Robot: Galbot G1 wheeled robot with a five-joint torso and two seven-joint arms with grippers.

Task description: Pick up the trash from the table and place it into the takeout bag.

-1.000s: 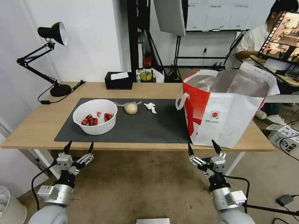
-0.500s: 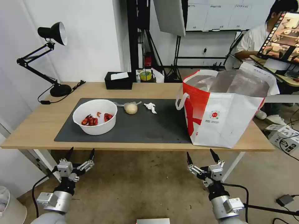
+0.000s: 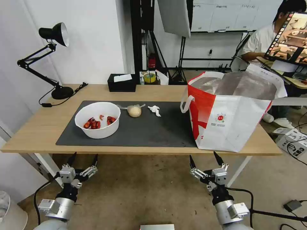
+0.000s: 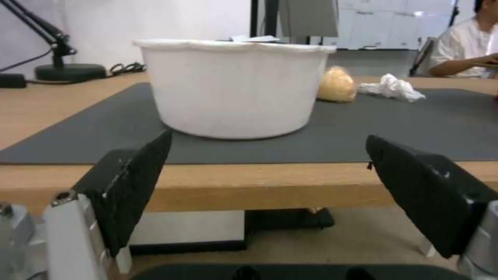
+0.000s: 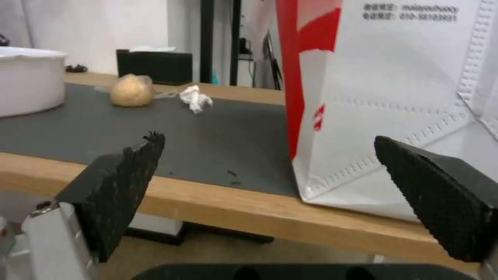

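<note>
The left gripper (image 3: 83, 157) hangs with its black fingers spread and empty, below and just in front of the near edge of the long light-wood table (image 3: 35, 134), and beyond it on the dark grey mat (image 3: 150, 131) stands the white round bowl with red shellfish scraps (image 3: 97, 119). Farther beyond lie the clear bag with a pale yellowish lump (image 3: 134, 111) and the small crumpled white tissue (image 3: 154, 110). The right gripper (image 3: 203, 158), likewise spread and empty, hangs below the table edge in front of the large white-and-red takeout bag with silver foil lining (image 3: 230, 111), which stands upright and open-topped.

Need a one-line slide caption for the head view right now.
Both open grippers, left and right, held below the table edge; white bowl, bagged lump and tissue lie beside the takeout bag.
</note>
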